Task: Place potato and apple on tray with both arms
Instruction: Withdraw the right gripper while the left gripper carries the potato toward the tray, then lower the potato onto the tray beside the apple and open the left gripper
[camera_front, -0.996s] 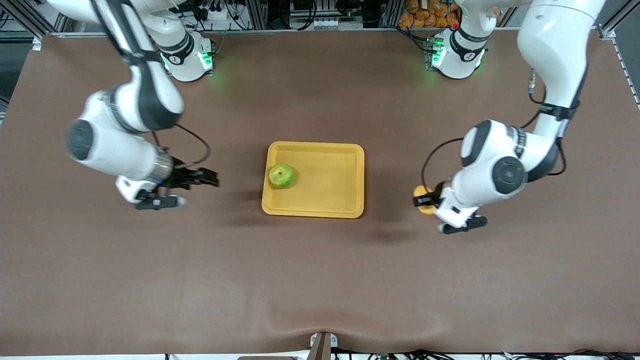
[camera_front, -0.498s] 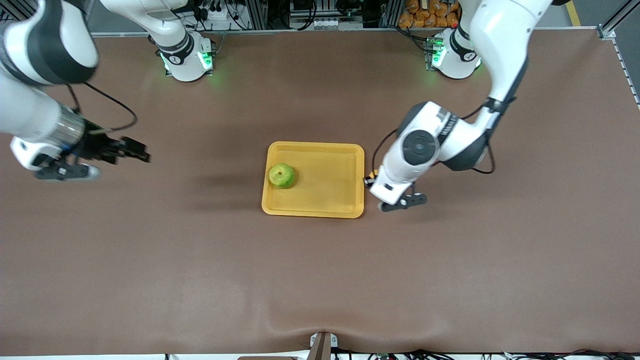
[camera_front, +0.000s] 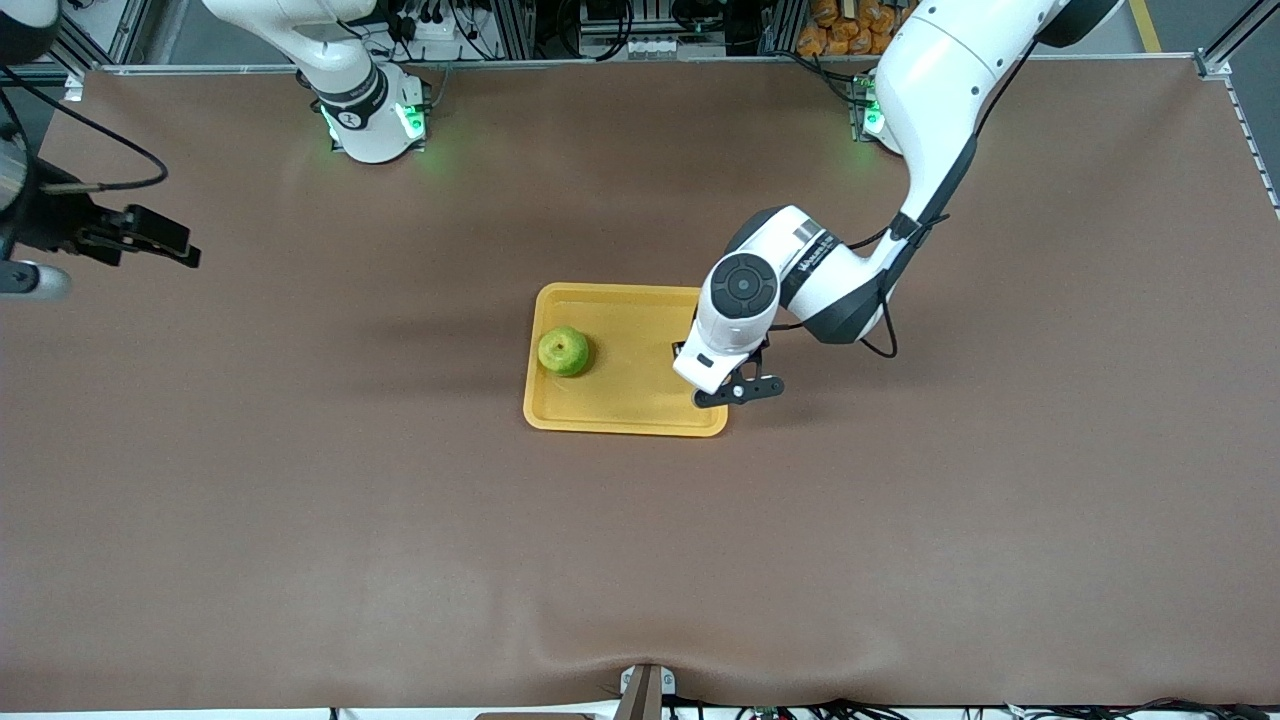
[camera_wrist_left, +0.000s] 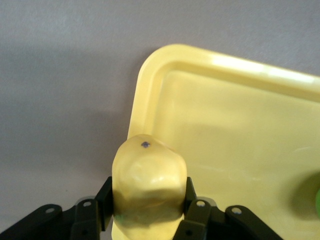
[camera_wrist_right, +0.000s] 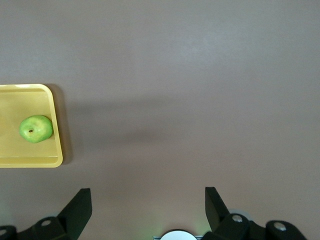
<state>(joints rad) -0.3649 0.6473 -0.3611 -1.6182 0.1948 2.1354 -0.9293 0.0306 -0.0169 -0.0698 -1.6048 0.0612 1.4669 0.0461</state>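
A green apple (camera_front: 564, 351) lies in the yellow-orange tray (camera_front: 640, 325), at the tray's end toward the right arm. My left gripper (camera_front: 688, 352) hangs over the tray's edge toward the left arm's end. Its wrist hides the potato in the front view. In the left wrist view the gripper (camera_wrist_left: 148, 202) is shut on the yellow-tan potato (camera_wrist_left: 148, 175), which is over the rim of the tray (camera_wrist_left: 235, 125). My right gripper (camera_front: 185, 250) is open and holds nothing, up over the right arm's end of the table. The right wrist view shows the apple (camera_wrist_right: 36, 128) and tray (camera_wrist_right: 25, 97) at a distance.
A brown cloth covers the table (camera_front: 640, 540). The right arm's base (camera_front: 365, 120) stands along the table's edge farthest from the front camera. A small mount (camera_front: 645, 690) sits at the nearest edge.
The left arm has carried the potato from the left arm's end of the table to over the tray's edge. The right arm has drawn back toward its own end, still open.
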